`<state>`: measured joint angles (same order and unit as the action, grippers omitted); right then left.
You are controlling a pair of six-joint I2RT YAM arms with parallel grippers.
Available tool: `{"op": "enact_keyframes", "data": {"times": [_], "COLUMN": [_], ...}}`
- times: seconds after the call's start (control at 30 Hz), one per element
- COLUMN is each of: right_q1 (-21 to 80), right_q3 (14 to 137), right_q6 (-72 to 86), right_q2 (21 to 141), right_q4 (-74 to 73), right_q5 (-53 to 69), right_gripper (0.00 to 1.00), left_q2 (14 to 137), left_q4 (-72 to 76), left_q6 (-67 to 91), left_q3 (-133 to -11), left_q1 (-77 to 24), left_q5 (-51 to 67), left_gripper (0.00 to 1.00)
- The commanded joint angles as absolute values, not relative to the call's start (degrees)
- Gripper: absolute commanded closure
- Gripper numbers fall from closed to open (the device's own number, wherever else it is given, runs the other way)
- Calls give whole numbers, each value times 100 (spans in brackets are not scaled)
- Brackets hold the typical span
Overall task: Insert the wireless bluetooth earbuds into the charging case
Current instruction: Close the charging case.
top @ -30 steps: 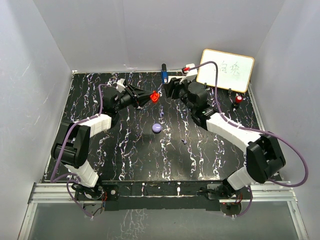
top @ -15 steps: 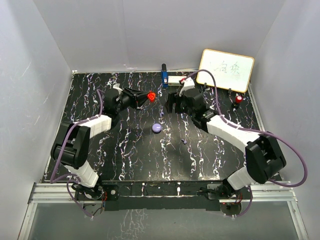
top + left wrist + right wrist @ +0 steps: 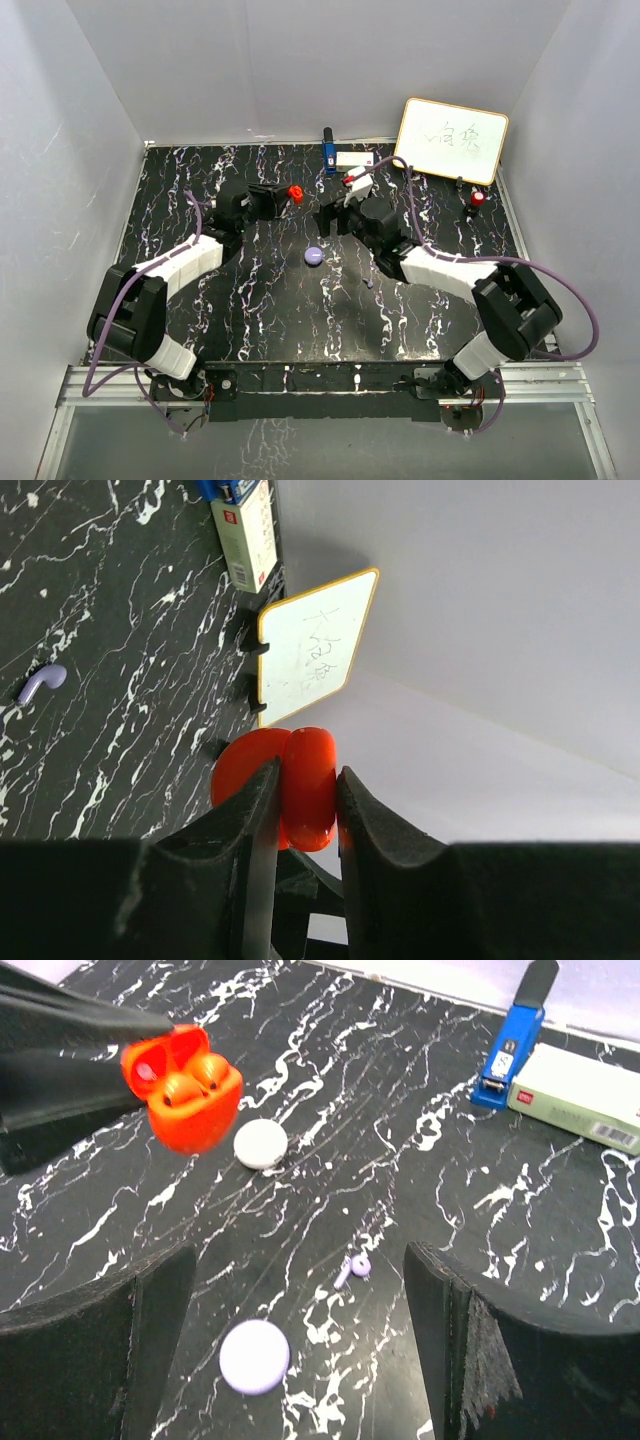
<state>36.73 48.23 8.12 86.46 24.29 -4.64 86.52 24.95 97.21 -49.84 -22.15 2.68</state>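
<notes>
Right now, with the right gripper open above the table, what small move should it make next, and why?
Probably move the right gripper toward the red case: its jaws stand open and empty, and the red case in the left gripper seems to hold two red buds.

Red charging case (image 3: 185,1105) sits lid-open in the left pincer (image 3: 305,780), up off the desk (image 3: 400,1110), two red buds (image 3: 192,1082) seated inside. Two purple earbuds lie loose on the desk.

One red case (image 3: 185,1095); two puck cases (image 3: 260,1144) (image 3: 254,1356); two loose earbuds (image 3: 352,1268), perhaps more.
</notes>
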Motion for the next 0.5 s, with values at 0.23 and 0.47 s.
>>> {"op": "enact_keyframes", "data": {"times": [0.23, 0.47], "right_q1": [3984, 4049], "right_q3": [5292, 5517], "right_q6": [371, 346], "right_q2": [9291, 9491], "right_q4": [3885, 3885], "right_q5": [-640, -687], "right_gripper": [18, 18], "left_q2": [8641, 8688], "left_q4": [2345, 2369], "left_q6": [10230, 10222], "left_q3": [-5299, -5313], "left_q1": [-2461, -2512], "left_q5": [-119, -69], "left_gripper": [100, 100]}}
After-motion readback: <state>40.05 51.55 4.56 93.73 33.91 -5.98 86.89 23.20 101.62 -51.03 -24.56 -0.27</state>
